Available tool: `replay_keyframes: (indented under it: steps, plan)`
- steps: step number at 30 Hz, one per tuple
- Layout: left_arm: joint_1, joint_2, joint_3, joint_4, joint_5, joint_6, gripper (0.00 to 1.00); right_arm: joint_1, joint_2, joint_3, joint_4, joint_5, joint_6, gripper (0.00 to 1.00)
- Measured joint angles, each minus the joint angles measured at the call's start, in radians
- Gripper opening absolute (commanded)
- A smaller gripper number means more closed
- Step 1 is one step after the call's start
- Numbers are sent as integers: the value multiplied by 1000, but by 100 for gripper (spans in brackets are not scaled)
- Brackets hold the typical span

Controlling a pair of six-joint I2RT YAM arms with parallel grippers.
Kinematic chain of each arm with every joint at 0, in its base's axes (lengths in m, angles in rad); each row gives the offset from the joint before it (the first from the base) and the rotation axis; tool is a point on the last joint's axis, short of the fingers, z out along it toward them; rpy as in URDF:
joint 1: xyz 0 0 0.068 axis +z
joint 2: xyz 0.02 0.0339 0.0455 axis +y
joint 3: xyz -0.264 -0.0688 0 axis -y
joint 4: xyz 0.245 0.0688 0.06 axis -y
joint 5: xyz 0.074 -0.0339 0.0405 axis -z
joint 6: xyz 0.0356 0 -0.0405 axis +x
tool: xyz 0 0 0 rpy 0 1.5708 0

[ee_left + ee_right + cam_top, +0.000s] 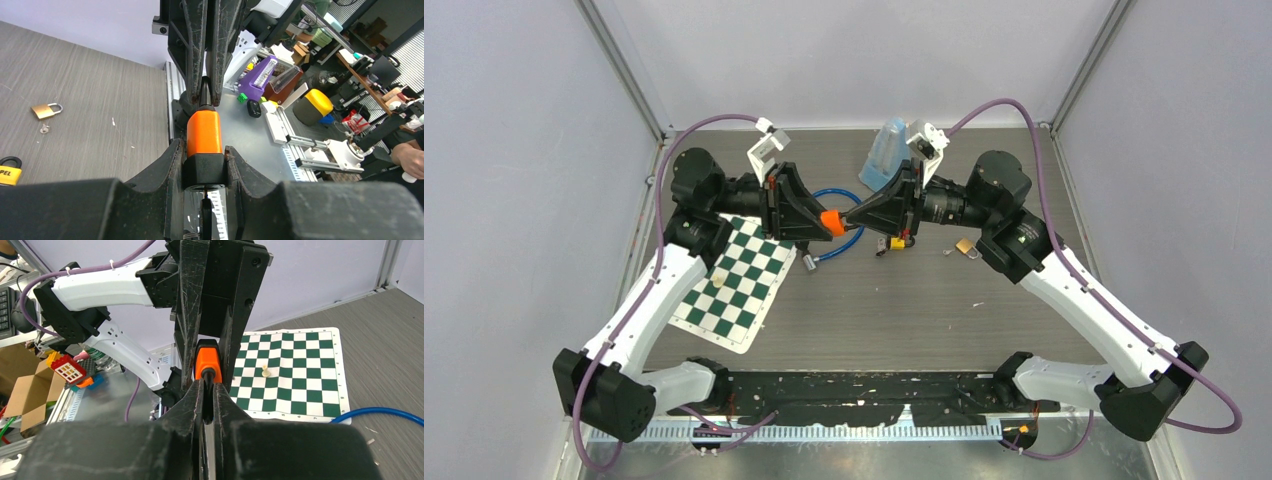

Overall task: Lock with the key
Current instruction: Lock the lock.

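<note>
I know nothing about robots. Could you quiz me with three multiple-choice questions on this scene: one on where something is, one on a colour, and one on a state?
1. Where is the small brass padlock?
A held in the air; B lying on the table; C out of sight.
2. What colour is the body of the lock held up between the arms?
A green; B white; C orange.
3. How are the jaws of the right gripper?
A spread wide; B shut on a black stub; C out of view.

Answers:
1 B: it rests flat on the bare tabletop.
2 C: the body is orange, above a black base.
3 B: they pinch the stub at the lock's end.
</note>
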Motion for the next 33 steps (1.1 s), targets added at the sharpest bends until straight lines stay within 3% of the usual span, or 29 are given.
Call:
replay_keyframes:
  steps: [14,30,33]
  plan:
    - [6,-56,-21,76,-56,-9,0,52,20,-8,129,51,28,5]
    - [17,9,37,95,23,-19,0,80,3,-112,283,129,18,5]
    - [18,11,41,97,15,-25,0,80,2,-93,253,145,21,14]
